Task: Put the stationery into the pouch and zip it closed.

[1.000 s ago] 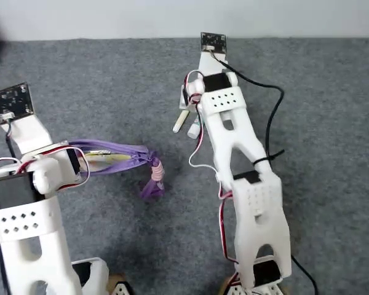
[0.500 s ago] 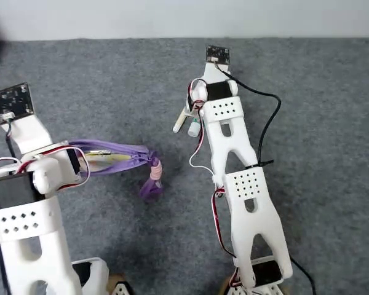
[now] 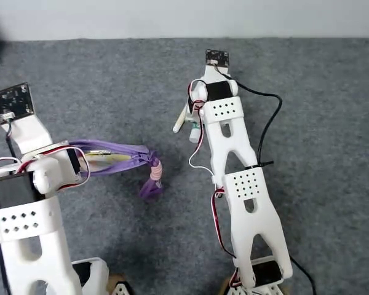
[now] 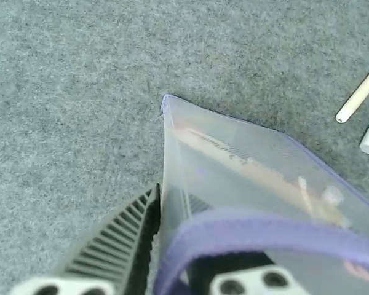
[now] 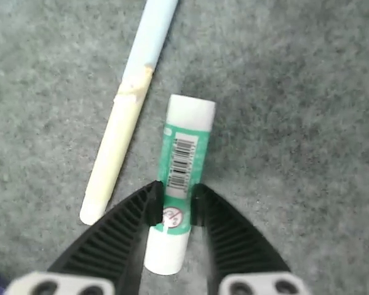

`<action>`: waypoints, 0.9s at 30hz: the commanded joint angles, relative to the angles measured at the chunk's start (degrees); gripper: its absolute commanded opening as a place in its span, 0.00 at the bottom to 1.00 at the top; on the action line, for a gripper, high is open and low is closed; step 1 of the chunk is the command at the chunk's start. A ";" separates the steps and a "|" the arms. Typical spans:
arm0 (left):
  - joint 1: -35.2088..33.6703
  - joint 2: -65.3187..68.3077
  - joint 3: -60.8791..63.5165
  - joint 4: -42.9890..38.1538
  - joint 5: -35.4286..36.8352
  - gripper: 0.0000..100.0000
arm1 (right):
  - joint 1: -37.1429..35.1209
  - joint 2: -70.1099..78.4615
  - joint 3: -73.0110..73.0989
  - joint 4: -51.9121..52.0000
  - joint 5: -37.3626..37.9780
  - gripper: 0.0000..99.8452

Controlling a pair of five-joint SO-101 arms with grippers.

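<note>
Right arm has dropped flatter and drawn back over the last second. Your right gripper (image 5: 174, 198) now sits down on the glue stick (image 5: 179, 184), which has barely moved. Left arm and pouch (image 3: 111, 157) show no change.

- Right claw: straddling the glue stick, one finger on each side, near the middle. About half of the tube sticks out past the fingertips.
- Left gripper (image 4: 171, 206): clamped on one edge of the pouch, holding it up off the mat (image 3: 307, 92). One long pale item is already inside.
- Pen (image 5: 126, 123): lying on the mat just beside the glue stick, roughly parallel to it and not touching.
- Both loose items are well apart from the pouch, off its tassel (image 3: 152, 178) end.

Risks from here:
- The fingers are near the middle of a round, smooth tube. If you lift fast it will likely pivot or slide out.
- The near finger is close to the pen, so any sideways drift on lift-off could roll it further away.
- From above the pouch mouth looks narrow. The tube could catch the zip edge and drag the pouch out of your left claw.
</note>
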 commanded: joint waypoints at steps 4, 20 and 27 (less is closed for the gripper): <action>0.79 -0.35 1.36 -0.97 -0.53 0.01 | -1.63 0.13 0.00 4.79 3.69 0.23; 0.79 -0.62 1.01 -0.97 -0.44 0.01 | -1.27 -4.62 -7.30 9.01 4.66 0.01; 0.79 -0.18 0.31 -0.53 -0.70 0.01 | -3.91 -17.54 -4.22 9.10 6.33 0.01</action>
